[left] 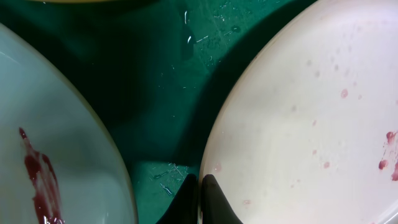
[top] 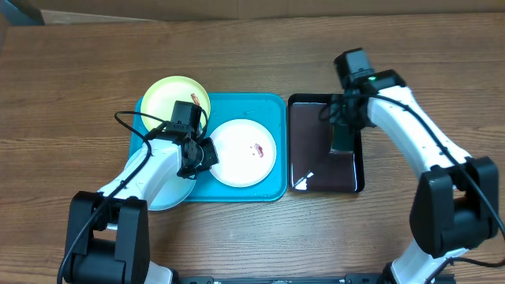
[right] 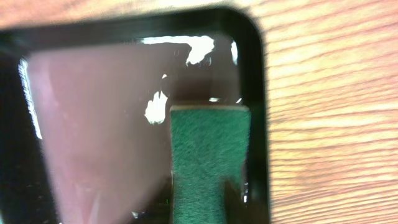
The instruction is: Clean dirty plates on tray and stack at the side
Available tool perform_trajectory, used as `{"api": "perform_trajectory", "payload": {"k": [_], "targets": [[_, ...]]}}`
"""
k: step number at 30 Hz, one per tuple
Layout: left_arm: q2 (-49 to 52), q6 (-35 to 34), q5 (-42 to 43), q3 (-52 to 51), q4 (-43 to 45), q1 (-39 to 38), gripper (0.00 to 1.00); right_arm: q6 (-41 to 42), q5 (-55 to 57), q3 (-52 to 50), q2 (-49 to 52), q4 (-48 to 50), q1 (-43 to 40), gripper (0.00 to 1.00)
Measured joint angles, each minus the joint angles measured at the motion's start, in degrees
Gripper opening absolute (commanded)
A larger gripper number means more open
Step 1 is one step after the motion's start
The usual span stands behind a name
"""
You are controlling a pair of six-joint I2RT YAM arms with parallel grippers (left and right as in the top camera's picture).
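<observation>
— On the table, seen from overhead, what is there?

— A turquoise tray (top: 274, 188) lies at the middle of a wooden table (top: 79, 71). 3 plates sit at it. A yellow-green plate (top: 170, 96) overhangs its far-left corner. A white plate (top: 237, 162) lies inside it and carries a small reddish smear. A pale blue plate (top: 170, 202) sits at its near-left corner, largely hidden under my left arm. My left gripper (top: 207, 155) is at the white plate's left rim. Just right of the tray is a glossy black pan (top: 304, 126). My right gripper (top: 344, 130) hangs over the pan's right half, above a dark green sponge (top: 341, 147).

— And from the left wrist?

— My 2 fingertips (left: 211, 202) are pressed together with the white plate's rim between them. They are over a strip of wet tray (left: 161, 81). The pale blue plate (left: 68, 124) is on the left, streaked dark red. The white plate (left: 298, 137) is on the right, dotted with pink-red specks. The tips pinch the white plate's rim.

— And the right wrist?

— The black pan (right: 93, 124) fills the left, its floor showing bright glints. The green sponge (right: 208, 149) lies inside against the pan's right wall, with bare wood beyond. The sponge runs off the bottom edge. I cannot tell how wide my right fingers stand, or whether they hold it.
</observation>
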Motion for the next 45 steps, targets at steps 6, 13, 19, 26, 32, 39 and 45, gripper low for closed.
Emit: {"api": "perform_trajectory", "payload": {"k": [6, 13, 19, 26, 32, 39, 45], "targets": [[0.0, 0.0, 0.0, 0.0, -0.04, 0.0, 0.04, 0.59, -0.42, -0.61, -0.48, -0.44, -6.27, 0.04], [0.0, 0.0, 0.0, 0.0, -0.04, 0.0, 0.04, 2.36, -1.11, -3.58, -0.48, 1.07, -11.5, 0.04], [0.0, 0.0, 0.0, 0.02, -0.15, 0.0, 0.04, 3.54, -4.55, -5.97, -0.48, 1.57, -12.72, 0.04], [0.0, 0.0, 0.0, 0.02, -0.17, 0.0, 0.04, 4.13, -8.26, -7.21, -0.48, 2.69, -12.76, 0.04], [0.0, 0.0, 0.0, 0.04, -0.2, 0.0, 0.04, 4.28, -9.66, -10.43, -0.48, 5.46, -12.74, 0.04], [0.0, 0.0, 0.0, 0.04, -0.2, 0.0, 0.04, 4.26, -13.31, -10.62, -0.48, 6.21, -12.76, 0.04], [0.0, 0.0, 0.0, 0.04, -0.17, 0.0, 0.04, 4.31, -15.37, -10.62, -0.48, 5.99, -12.76, 0.04]]}}
